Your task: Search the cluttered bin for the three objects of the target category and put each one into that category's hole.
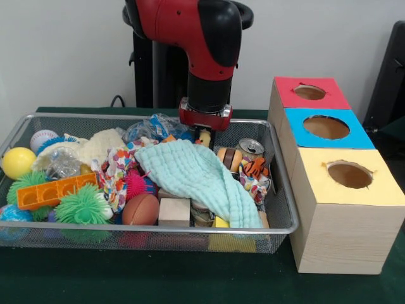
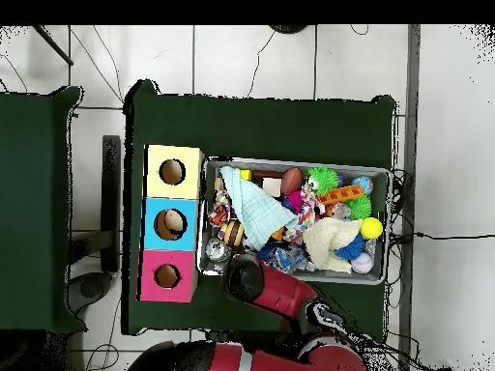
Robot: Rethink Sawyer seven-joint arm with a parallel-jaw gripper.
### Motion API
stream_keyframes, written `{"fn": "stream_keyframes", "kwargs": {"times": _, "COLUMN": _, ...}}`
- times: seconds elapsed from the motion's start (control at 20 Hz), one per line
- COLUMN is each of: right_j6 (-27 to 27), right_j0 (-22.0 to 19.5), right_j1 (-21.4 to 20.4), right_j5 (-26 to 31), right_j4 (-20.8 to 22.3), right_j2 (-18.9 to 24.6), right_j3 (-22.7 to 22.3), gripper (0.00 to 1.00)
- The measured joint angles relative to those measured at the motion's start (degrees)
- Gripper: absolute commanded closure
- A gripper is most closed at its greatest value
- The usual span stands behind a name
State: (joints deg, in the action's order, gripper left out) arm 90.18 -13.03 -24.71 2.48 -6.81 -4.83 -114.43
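Observation:
The wire-mesh bin [image 1: 286, 209] is full of toys and also shows in the overhead view [image 2: 388, 227]. An orange black-striped tiger [image 1: 255, 168] lies near its right end, next to a toy burger [image 1: 229, 158] and a can [image 1: 251, 147]. My gripper [image 1: 204, 137] reaches down at the bin's far rim, just behind a mint-green cloth [image 1: 196, 177]. A small yellow-orange piece shows under its red plate; I cannot tell what it is or whether it is held. In the overhead view the arm [image 2: 248, 277] hides the gripper. The small piece may be the duck; the orange-tan figure is out of sight.
Three wooden boxes with round holes stand right of the bin: red [image 1: 310, 93], blue [image 1: 326, 126], yellow [image 1: 349, 174]. The bin also holds green spiky balls [image 1: 82, 206], a yellow ball [image 1: 18, 162], an orange block [image 1: 57, 190], a brown football [image 1: 140, 209] and wooden cubes [image 1: 174, 209].

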Motion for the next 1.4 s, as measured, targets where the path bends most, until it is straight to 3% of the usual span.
{"fn": "stream_keyframes", "kwargs": {"times": 0.4, "right_j6": 0.0, "right_j0": 0.3, "right_j1": -2.7, "right_j5": 0.0, "right_j4": 0.0, "right_j2": 0.1, "right_j3": -1.8, "gripper": 1.0}}
{"fn": "stream_keyframes", "kwargs": {"times": 0.55, "right_j6": 0.0, "right_j0": 0.3, "right_j1": -6.3, "right_j5": 0.0, "right_j4": 0.0, "right_j2": 0.2, "right_j3": -4.0, "gripper": 1.0}}
{"fn": "stream_keyframes", "kwargs": {"times": 0.75, "right_j6": 0.0, "right_j0": 0.8, "right_j1": -14.7, "right_j5": 1.0, "right_j4": 0.0, "right_j2": 0.1, "right_j3": -7.5, "gripper": 1.0}}
{"fn": "stream_keyframes", "kwargs": {"times": 1.05, "right_j6": 0.0, "right_j0": 2.0, "right_j1": -23.1, "right_j5": 3.7, "right_j4": -0.4, "right_j2": 0.1, "right_j3": -9.0, "gripper": 1.0}}
{"fn": "stream_keyframes", "kwargs": {"times": 1.4, "right_j6": 0.1, "right_j0": 5.1, "right_j1": -27.7, "right_j5": 4.4, "right_j4": -3.2, "right_j2": 0.1, "right_j3": -9.9, "gripper": 1.0}}
